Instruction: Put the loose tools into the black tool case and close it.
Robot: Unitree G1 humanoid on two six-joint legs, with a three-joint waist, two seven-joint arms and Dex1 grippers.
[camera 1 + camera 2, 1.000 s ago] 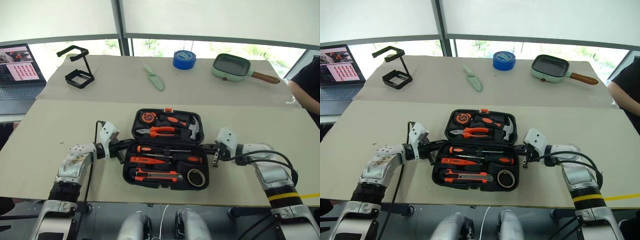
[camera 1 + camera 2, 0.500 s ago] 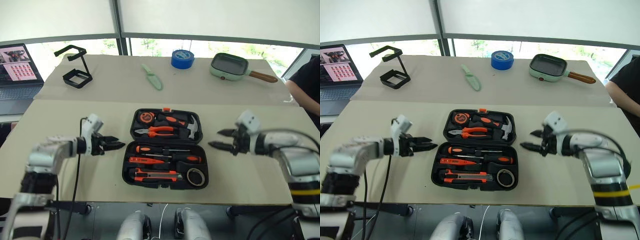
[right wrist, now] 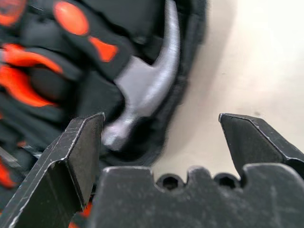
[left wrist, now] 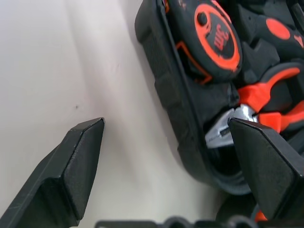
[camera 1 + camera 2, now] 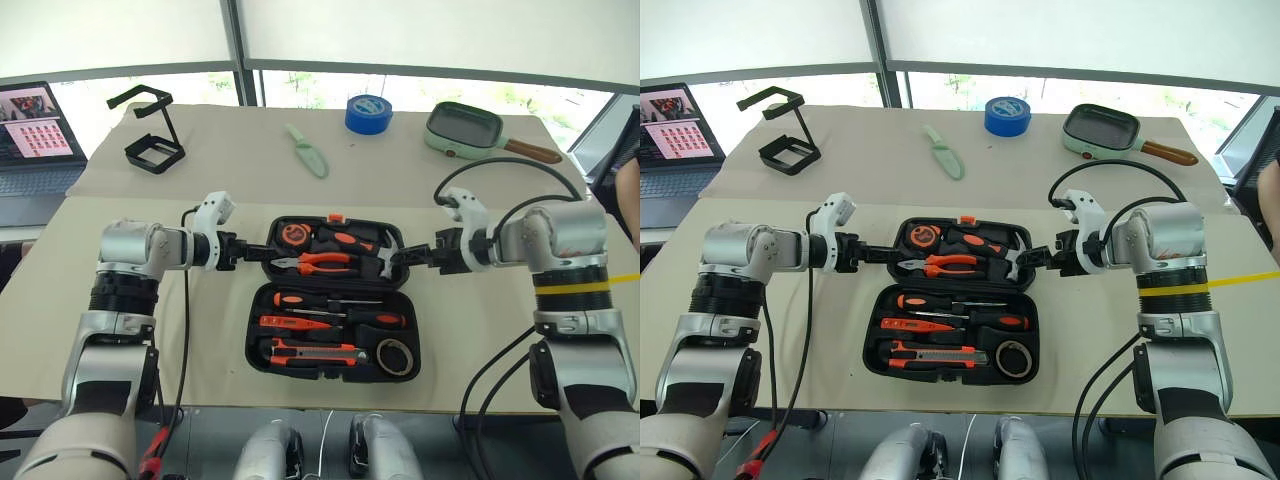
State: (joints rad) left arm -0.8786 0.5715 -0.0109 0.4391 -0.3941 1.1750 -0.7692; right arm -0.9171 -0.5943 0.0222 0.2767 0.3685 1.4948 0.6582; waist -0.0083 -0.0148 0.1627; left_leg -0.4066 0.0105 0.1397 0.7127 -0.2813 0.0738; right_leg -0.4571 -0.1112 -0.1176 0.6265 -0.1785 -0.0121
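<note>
Left gripper (image 5: 248,250) reaches inward, fingers spread astride the far half's left rim of the black tool case (image 5: 333,297). Case lies open mid-table; 3 screwdrivers (image 5: 325,310), utility knife (image 5: 312,351), tape ring (image 5: 393,356) inside. Right gripper (image 5: 405,257) mirrors it, fingers spread at the right rim.

Bright daylight pours through the windows (image 5: 420,95) beyond the surface's (image 5: 500,360) far edge; shadows stay soft, and the right wrist view looks blurry.

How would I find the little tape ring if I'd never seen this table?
Find the open black tool case in the middle of the table. Look in its near half, right-hand corner, beside the utility knife. The tape ring is the one round, dark hoop; its neighbours are long and orange.
</note>
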